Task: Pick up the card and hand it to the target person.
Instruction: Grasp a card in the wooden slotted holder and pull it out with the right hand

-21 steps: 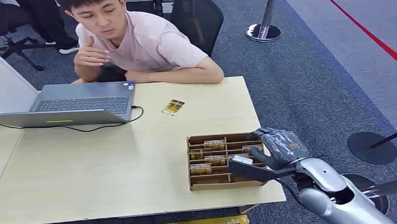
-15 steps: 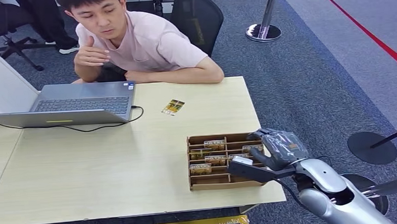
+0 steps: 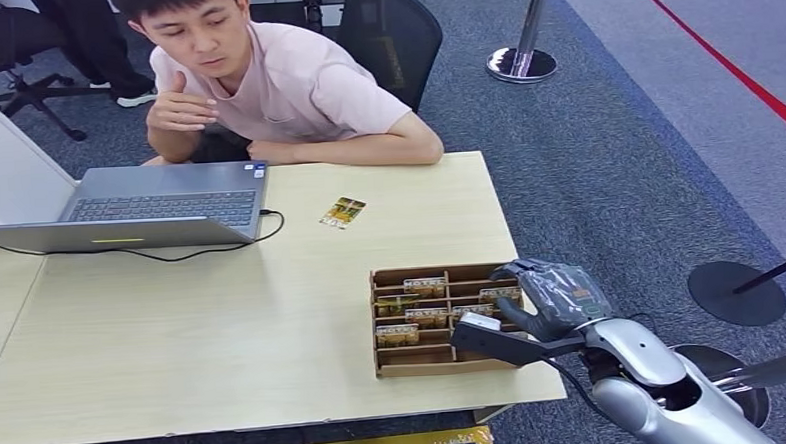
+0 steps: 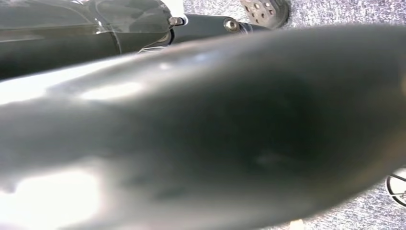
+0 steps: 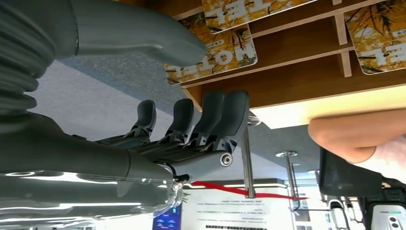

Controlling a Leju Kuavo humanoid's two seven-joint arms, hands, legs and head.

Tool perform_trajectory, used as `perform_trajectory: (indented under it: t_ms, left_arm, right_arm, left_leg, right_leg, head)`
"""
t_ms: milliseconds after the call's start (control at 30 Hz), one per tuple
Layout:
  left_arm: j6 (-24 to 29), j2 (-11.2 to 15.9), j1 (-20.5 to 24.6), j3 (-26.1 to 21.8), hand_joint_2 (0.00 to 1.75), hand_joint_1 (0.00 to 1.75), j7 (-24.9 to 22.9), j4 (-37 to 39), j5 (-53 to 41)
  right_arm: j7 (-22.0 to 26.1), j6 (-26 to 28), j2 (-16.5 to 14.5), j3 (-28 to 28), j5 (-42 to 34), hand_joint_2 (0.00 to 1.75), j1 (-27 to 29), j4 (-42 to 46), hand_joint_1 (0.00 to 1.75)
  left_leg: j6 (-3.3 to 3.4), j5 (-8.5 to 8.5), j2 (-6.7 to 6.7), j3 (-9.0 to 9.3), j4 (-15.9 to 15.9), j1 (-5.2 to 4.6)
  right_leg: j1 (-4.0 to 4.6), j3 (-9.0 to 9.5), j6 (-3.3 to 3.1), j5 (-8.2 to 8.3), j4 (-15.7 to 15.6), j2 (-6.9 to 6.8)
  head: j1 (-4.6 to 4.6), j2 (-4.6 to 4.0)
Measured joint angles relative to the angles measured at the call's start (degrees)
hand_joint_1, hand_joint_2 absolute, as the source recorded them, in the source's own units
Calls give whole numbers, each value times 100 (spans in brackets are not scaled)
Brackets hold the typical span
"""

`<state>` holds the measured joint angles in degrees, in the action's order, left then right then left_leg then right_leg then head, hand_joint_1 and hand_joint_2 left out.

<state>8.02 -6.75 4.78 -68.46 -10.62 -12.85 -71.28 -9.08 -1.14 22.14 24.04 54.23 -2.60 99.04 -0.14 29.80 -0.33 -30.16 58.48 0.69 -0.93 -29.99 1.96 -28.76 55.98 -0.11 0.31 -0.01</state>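
A shallow wooden tray (image 3: 385,362) sat near the front right corner of the pale table (image 3: 224,339), split by thin slats into rows of slots. Several yellow-printed cards (image 3: 398,334) stood propped in the slots, while the row nearest the table edge looked bare. The robot's right hand (image 3: 552,293) hovered at the tray's right end with its fingers (image 5: 210,124) spread apart and nothing in them; the thumb (image 5: 143,40) reached over a card in the wrist view. One loose card (image 3: 343,212) lay apart, further up the table near the seated person (image 3: 283,87). A grey laptop (image 3: 158,207) stood open on the left, its cable (image 3: 170,254) trailing across the tabletop.
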Motion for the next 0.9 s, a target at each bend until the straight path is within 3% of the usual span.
perform_trajectory:
  t_ms: [800, 900]
  left_arm:
    - [-38, 0, 0, 0, 0, 0, 48, 0, -9]
    - [-115, 0, 1, 0, 131, 0, 140, 0, -9]
  right_arm:
    - [-8, 2, 0, -15, 26, 175, 19, -48, 95]
    - [-15, 2, 0, -17, 30, 175, 17, -58, 108]
  left_leg:
    - [0, 0, 0, 1, 0, 0]
    - [0, 0, 0, 1, 0, 0]
  right_leg:
    - [0, 0, 0, 0, 0, 1]
    - [0, 1, 0, 0, 0, 0]
  head:
    - [-2, -1]
    - [-2, -1]
